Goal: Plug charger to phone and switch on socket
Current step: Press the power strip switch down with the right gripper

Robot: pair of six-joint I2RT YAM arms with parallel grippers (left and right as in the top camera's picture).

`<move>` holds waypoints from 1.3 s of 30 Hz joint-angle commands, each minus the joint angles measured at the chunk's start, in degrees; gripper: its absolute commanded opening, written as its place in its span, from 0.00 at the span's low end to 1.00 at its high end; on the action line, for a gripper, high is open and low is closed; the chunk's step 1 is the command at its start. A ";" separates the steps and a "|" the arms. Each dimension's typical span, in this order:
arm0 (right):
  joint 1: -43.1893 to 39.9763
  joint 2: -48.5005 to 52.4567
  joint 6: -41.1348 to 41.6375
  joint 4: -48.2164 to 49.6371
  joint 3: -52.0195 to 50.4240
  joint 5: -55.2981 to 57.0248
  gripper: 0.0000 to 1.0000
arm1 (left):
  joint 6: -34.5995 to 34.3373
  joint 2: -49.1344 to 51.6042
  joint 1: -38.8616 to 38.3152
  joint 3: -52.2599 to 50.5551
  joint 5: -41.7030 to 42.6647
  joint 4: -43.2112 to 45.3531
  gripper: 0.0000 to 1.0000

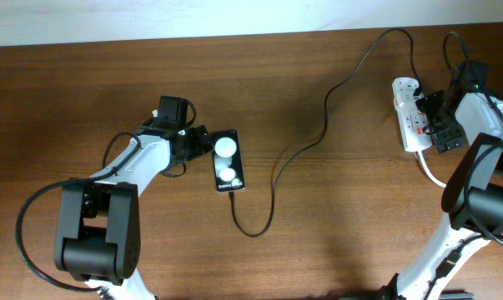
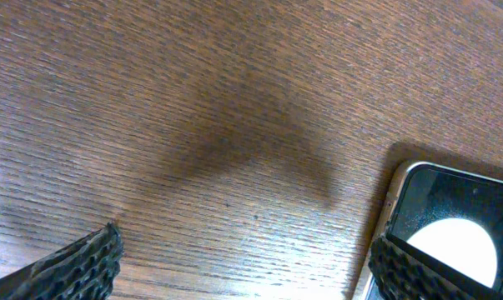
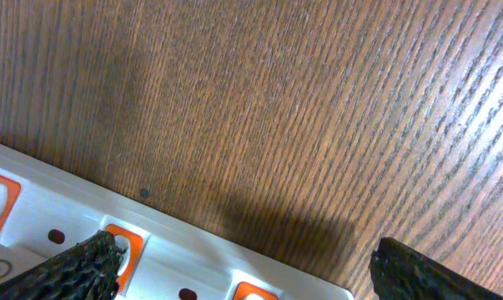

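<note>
The phone [image 1: 228,161] lies flat left of centre, glossy with two white reflections; its corner shows in the left wrist view [image 2: 455,217]. The charger cable [image 1: 324,125] runs from the phone's near end in a loop and across to the socket strip [image 1: 409,117]. My left gripper [image 1: 203,143] is open beside the phone's left edge; in its wrist view [image 2: 247,271] one finger rests over the phone's edge. My right gripper [image 1: 440,127] is open over the strip's right side; in its wrist view [image 3: 255,271] one finger sits on an orange switch [image 3: 124,247] of the strip [image 3: 176,242].
A thick white cord [image 1: 430,171] leaves the strip's near end toward the right arm's base. A black plug [image 1: 420,93] sits at the strip's far end. Bare wood lies between the phone and the strip.
</note>
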 commanded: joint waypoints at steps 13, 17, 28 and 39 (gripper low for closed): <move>1.90 2.25 -1.42 -4.02 -1.62 -5.79 0.99 | 0.11 0.70 0.35 -0.94 -0.17 -0.52 0.99; 2.54 2.25 -1.42 -2.97 -1.62 -5.11 0.99 | 0.11 0.70 0.35 -0.94 -0.20 -0.52 0.99; 2.58 2.25 -2.08 -2.27 -1.64 -4.33 0.99 | 0.11 0.70 0.35 -0.94 -0.20 -0.52 0.99; 2.60 2.25 -4.28 -3.08 -1.64 -5.35 0.99 | 0.11 0.70 0.35 -0.94 -0.17 -0.52 0.99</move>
